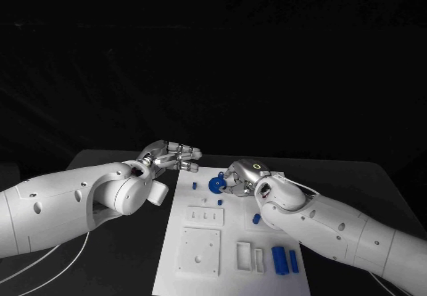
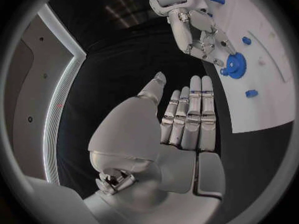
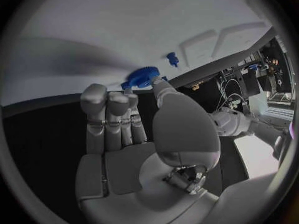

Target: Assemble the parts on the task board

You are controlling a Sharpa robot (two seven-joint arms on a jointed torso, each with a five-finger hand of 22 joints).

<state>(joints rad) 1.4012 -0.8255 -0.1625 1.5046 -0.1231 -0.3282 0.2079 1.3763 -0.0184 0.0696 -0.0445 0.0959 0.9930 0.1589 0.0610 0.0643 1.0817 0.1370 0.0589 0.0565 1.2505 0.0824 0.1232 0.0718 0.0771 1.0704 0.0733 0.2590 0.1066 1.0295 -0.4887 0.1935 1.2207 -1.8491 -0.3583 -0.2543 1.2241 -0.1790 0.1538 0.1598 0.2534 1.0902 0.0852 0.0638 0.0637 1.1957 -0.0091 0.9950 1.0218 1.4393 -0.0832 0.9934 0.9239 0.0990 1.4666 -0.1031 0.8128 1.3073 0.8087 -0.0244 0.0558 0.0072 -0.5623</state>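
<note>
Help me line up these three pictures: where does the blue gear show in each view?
Head view: blue gear at the task board's far end, against the right robot hand.
Left wrist view: gear on the board, at the right robot hand's fingertips.
Right wrist view: gear just beyond the fingertips.
Shared landmark: the small blue peg near it.

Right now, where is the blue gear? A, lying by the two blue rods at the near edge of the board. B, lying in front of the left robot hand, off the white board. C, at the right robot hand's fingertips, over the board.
C: the blue gear sits at the fingertips of the right robot hand over the white board, while the left robot hand holds nothing.
</note>
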